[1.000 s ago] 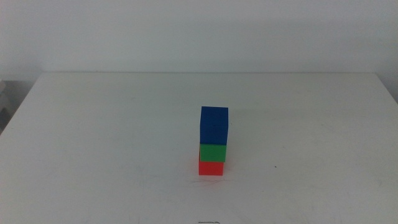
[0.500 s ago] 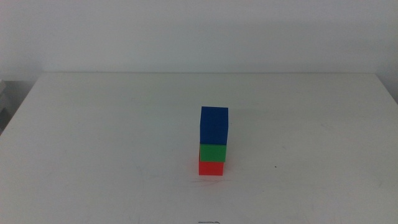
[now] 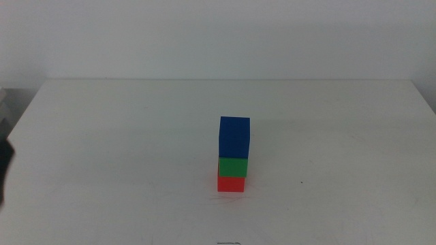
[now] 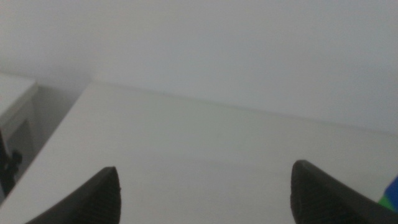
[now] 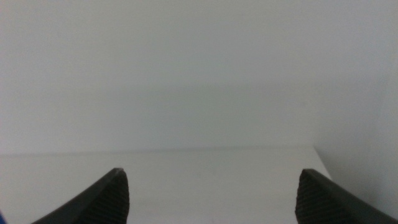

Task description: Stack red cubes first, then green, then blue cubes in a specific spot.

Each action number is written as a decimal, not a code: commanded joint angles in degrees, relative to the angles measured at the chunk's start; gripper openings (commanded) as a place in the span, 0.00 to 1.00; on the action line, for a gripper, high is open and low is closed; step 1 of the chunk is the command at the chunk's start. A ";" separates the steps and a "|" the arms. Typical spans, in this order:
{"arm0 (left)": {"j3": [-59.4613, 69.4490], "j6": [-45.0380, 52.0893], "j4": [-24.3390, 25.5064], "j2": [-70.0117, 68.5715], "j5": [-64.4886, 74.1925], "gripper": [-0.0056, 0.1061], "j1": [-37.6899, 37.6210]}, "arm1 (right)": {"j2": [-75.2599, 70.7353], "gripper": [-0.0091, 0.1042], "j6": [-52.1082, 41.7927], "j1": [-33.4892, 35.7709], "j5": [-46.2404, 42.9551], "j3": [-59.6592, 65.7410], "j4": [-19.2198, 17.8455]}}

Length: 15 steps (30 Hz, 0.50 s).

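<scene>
Stack is up on the white worktop (image 3: 122,136): red cube (image 3: 231,184) at the bottom, green cube (image 3: 233,167) on it, blue cube (image 3: 234,137) on top, faces roughly flush, standing a bit right of centre in the middle view. Nothing touches it. Left gripper (image 4: 205,190) sits off to the left side over the worktop, fingers (image 4: 99,198) spread wide and holding nothing; a dark blur at the middle view's left edge is probably that arm. Sliver of blue and green shows at the edge of the left wrist view. Right gripper (image 5: 211,194) waits well apart, fingers (image 5: 106,198) wide open, empty
</scene>
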 commanded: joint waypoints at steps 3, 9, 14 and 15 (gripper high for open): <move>7.61 -0.58 -0.61 -7.59 -5.26 0.89 1.92 | -10.30 0.79 -0.53 -0.37 -5.09 10.34 -0.63; 17.12 -0.58 -0.78 -19.85 -5.21 0.89 7.08 | -22.03 0.79 -0.53 -0.37 -5.09 23.27 -0.63; 23.44 -0.58 -0.78 -23.36 -5.45 0.89 7.23 | -26.90 0.79 -0.53 -0.49 -4.59 28.47 -0.63; 24.35 -0.58 -0.78 -23.29 -5.37 0.89 7.23 | -27.49 0.79 -0.53 -0.75 -3.63 28.40 -0.63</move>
